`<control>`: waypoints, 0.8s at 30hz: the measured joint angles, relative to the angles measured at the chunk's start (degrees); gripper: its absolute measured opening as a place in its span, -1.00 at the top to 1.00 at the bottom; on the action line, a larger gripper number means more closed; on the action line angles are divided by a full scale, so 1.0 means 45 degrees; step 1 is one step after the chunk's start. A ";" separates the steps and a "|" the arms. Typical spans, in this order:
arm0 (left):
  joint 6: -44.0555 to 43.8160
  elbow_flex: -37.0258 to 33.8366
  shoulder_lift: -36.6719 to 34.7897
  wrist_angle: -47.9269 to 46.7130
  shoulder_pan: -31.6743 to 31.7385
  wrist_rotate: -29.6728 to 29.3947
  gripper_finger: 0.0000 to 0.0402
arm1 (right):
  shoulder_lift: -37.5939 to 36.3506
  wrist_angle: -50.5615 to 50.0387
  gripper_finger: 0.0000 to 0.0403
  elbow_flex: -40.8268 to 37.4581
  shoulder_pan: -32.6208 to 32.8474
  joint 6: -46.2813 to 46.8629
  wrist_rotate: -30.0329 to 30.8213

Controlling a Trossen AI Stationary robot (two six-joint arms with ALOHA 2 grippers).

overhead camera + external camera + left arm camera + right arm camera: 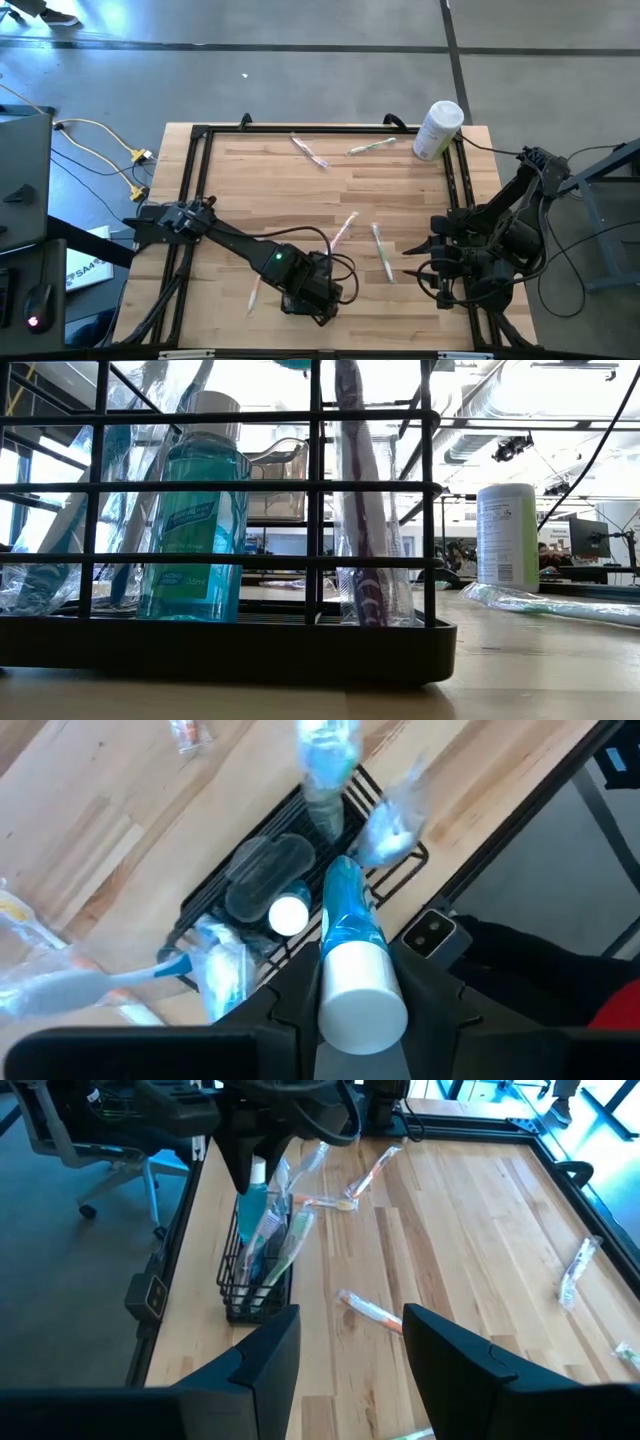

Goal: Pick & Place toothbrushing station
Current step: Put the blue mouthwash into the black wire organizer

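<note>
Left gripper (345,1020) clamps the mouthwash bottle (350,935) upright, apparently to seat it in the rack (255,1295); right gripper (350,1345) waits open.

Open-plan lab or office: exposed ceiling ducts (520,405), desk monitors (588,538), office chair (95,1135), concrete floor (300,70).

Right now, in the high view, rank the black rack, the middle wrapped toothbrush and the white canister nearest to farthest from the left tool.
1. Black rack: under the left tool, which holds the mouthwash bottle.
2. Middle wrapped toothbrush: mid-table.
3. White canister: far right corner.
</note>
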 joint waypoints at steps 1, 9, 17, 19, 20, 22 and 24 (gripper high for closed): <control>-0.0002 0.0000 0.0000 0.0028 -0.0014 0.0006 0.54 | 0.0000 -0.0002 0.15 0.0000 0.0000 0.0000 0.0005; 0.0024 0.0005 0.0346 0.0226 -0.0023 0.0250 0.54 | 0.0000 0.0007 0.15 0.0000 0.0000 0.0000 0.0068; 0.0233 0.0000 0.0554 0.0206 -0.0019 0.0320 0.54 | 0.0000 0.0016 0.15 0.0000 -0.0005 0.0000 0.0073; 0.0233 0.0000 0.0573 0.0185 -0.0019 0.0412 0.54 | 0.0000 0.0017 0.15 0.0000 -0.0005 0.0000 0.0068; 0.0232 0.0000 0.0573 0.0136 -0.0019 0.0472 0.54 | 0.0000 0.0017 0.15 0.0000 -0.0005 0.0000 0.0072; 0.0233 0.0000 0.0598 0.0145 -0.0019 0.0477 0.54 | 0.0000 0.0017 0.15 0.0000 -0.0005 0.0000 0.0071; 0.0233 0.0000 0.0640 0.0109 -0.0019 0.0477 0.54 | 0.0000 0.0017 0.15 0.0000 -0.0005 0.0000 0.0071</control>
